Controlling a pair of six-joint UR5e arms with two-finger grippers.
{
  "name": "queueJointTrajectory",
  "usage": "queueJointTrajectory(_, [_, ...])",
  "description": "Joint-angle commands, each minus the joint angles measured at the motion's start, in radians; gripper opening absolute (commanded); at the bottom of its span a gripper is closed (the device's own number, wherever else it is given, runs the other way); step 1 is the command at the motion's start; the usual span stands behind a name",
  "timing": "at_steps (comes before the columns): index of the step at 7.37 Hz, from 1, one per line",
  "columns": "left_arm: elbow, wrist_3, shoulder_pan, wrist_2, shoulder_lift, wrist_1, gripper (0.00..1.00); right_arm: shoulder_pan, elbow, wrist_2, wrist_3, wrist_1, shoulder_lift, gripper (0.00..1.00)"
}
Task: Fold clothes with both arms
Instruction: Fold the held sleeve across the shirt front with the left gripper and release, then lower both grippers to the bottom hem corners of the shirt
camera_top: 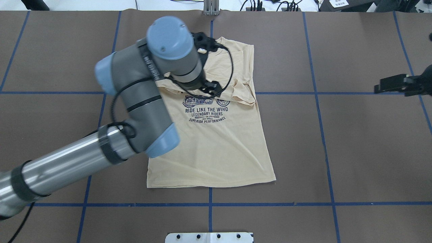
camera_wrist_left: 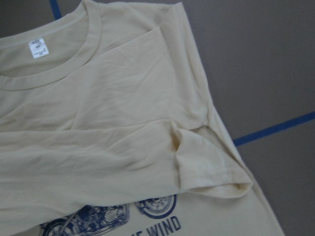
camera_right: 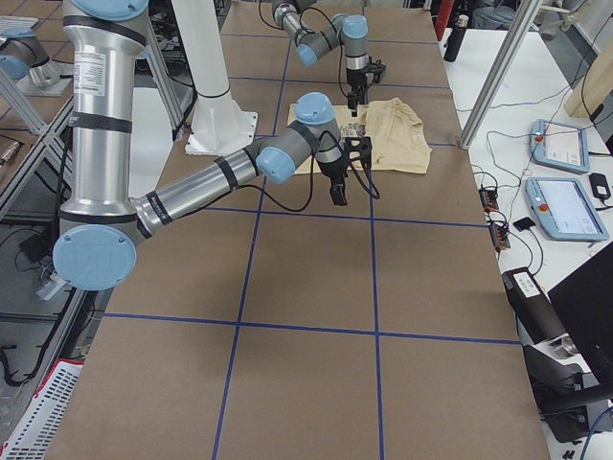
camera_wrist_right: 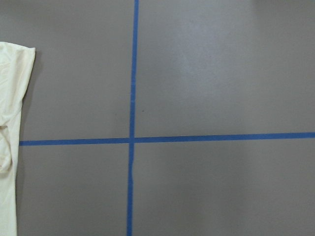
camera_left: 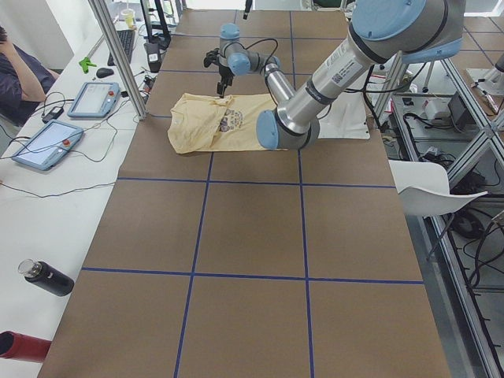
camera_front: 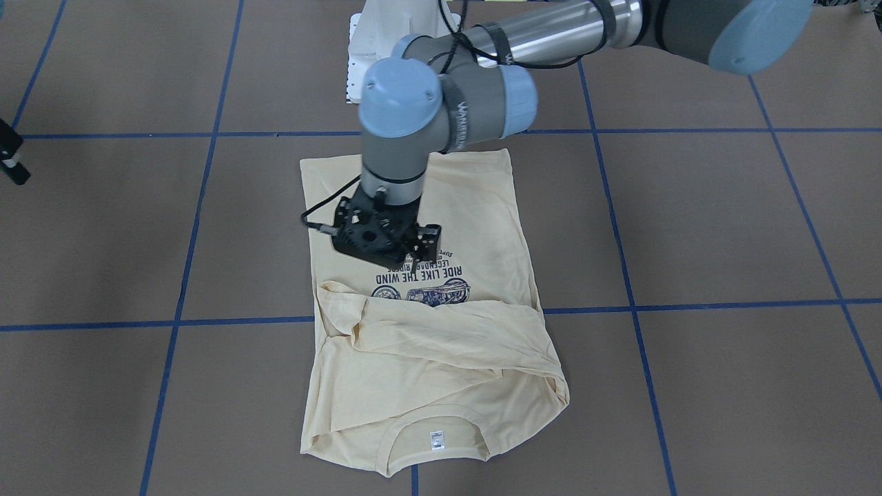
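The cream-yellow T-shirt (camera_front: 482, 227) lies flat in the middle of the table, print side up, hem towards the robot. Its navy print (camera_top: 206, 109) is partly covered by both sleeves (camera_front: 441, 331), which are folded across the chest. The white neck label (camera_front: 435, 439) shows at the collar, also in the left wrist view (camera_wrist_left: 38, 48). My left gripper (camera_front: 417, 248) hovers over the print, apart from the cloth; its jaws are hidden by the wrist. My right gripper (camera_top: 380, 88) is off the shirt's side over bare table; I cannot tell its state.
The white pedestal base (camera_front: 365, 48) stands behind the shirt's hem. Blue tape lines (camera_wrist_right: 132, 139) cross the brown table. Tablets (camera_left: 94, 98), two bottles (camera_left: 47, 277) and a seated person (camera_left: 16, 79) are along the far side bench, behind a metal post (camera_left: 118, 55).
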Motion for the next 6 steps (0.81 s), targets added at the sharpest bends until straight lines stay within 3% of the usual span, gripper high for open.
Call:
queueJointTrajectory(1, [-0.365,0.010,0.014,0.055,0.339,-0.021,1.00,-0.294,0.093,-0.217,0.283,-0.001,0.001,0.99])
queueJointTrajectory(2, [-0.472,0.002,0.052,0.092,0.446,-0.027,1.00,-0.451,0.102,-0.378,0.382,-0.003,0.000,0.99])
queueJointTrajectory(3, [-0.495,-0.094,0.095,0.098,0.494,-0.041,1.00,-0.585,0.102,-0.501,0.460,-0.007,0.000,0.99])
queueJointTrajectory(5, [-0.487,-0.380,0.266,0.254,0.517,-0.068,0.97,-0.724,0.096,-0.621,0.589,-0.009,0.000,0.99])
queueJointTrajectory(6, [-0.474,-0.508,0.311,0.273,0.520,-0.068,0.96,-0.735,0.096,-0.623,0.608,-0.009,0.002,0.99])
